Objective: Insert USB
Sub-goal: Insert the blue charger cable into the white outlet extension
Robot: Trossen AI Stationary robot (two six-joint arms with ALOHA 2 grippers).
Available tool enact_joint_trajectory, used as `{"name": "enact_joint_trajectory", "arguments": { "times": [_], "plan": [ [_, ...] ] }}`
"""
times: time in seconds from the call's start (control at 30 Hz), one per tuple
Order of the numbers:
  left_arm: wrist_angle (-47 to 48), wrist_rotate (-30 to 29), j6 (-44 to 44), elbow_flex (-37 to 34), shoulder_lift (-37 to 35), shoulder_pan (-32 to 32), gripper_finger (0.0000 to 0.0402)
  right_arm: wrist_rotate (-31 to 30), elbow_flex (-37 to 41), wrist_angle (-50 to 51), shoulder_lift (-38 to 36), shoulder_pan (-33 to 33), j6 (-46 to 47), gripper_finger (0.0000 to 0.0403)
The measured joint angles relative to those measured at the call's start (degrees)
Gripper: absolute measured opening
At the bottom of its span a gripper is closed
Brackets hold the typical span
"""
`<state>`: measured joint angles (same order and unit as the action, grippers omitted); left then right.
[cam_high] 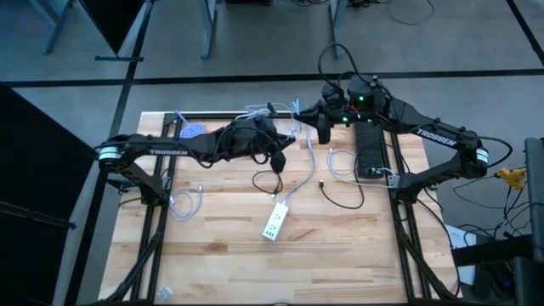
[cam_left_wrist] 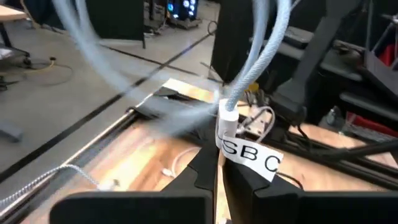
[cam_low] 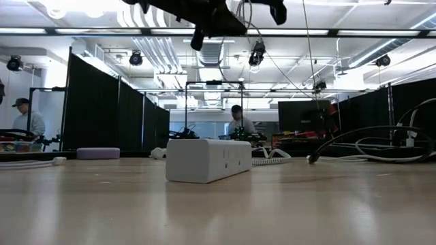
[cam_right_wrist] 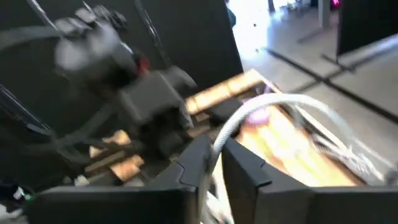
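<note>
Jaws of the left gripper [cam_left_wrist: 219, 171] clamp the labelled USB cable [cam_left_wrist: 227, 121] above the tabletop [cam_high: 221, 255], the right gripper [cam_right_wrist: 212, 163] pinching its braid, so tension could twist the plug off-line.

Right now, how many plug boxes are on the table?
2. The white power strip lies mid-table near the front; the black power strip lies by the right arm. Cables could be hiding others.
</note>
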<state>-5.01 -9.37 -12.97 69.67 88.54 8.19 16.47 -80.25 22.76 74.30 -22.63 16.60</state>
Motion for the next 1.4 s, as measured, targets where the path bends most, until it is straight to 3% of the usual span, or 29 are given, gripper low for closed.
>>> {"name": "enact_joint_trajectory", "arguments": {
  "times": [0.23, 0.4, 0.63, 0.9, 1.07, 1.27, 1.4],
  "plan": [
    [4.6, 4.0, -1.5, 0.0, -2.3, -1.8, 0.0001, 0.4, 0.0, 10.8, -1.6, 0.0, -7.1, 0.0129],
    [9.1, 4.8, -3.7, 0.0, -4.1, -4.0, 0.0, 0.0, 0.0, 19.1, -5.5, 0.0, -15.5, 0.015],
    [11.6, 6.2, -9.0, 0.0, -6.5, -7.8, 0.0, 3.1, 0.0, 18.8, -10.2, 3.1, -17.0, 0.0145],
    [7.0, 7.2, -18.6, 0.0, -6.3, -11.1, 0.0, 6.1, 0.0, 14.8, -7.8, 15.0, -14.4, 0.012],
    [5.5, 7.5, -20.8, 0.0, -6.3, -13.3, 0.0, 6.6, 0.0, 10.0, -7.5, 18.6, -12.5, 0.0105],
    [-4.2, 12.4, -23.4, 0.0, -6.2, -14.2, 0.0, 8.1, 0.0, 8.9, -6.7, 22.5, -17.0, 0.0096],
    [-5.4, 17.6, -26.4, 0.0, -6.2, -14.1, 0.0, 7.2, 0.0, 5.0, -6.7, 23.8, -22.7, 0.0094]
  ]
}}
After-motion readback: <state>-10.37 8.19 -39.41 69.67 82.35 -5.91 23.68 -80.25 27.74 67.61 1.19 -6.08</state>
